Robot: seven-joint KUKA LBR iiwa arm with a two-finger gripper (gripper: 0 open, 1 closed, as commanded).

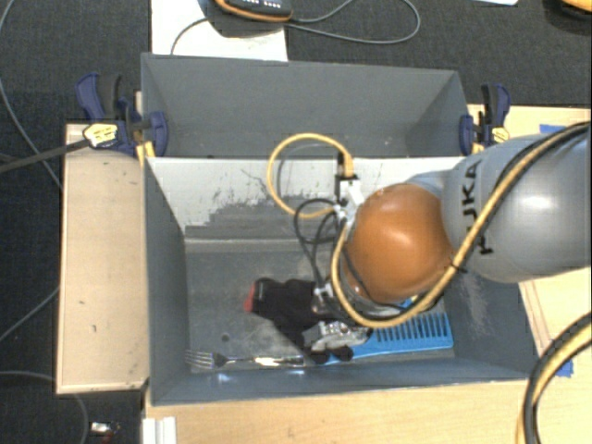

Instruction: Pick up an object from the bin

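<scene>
Gripper (335,337) sits against black, red-ended thing (285,303) at its 10 o'clock, long axis running 10-to-4; gripper opening cannot be told.

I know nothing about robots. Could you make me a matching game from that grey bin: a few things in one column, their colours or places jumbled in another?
Things
1. fork
2. comb
3. black thing with a red end
4. gripper

Colours or places
A. blue, at the right, partly under the arm
B. in the middle, red end to the left
C. silvery, along the near wall
D. low over the black thing's right end

Pairs: 1-C, 2-A, 3-B, 4-D
</scene>
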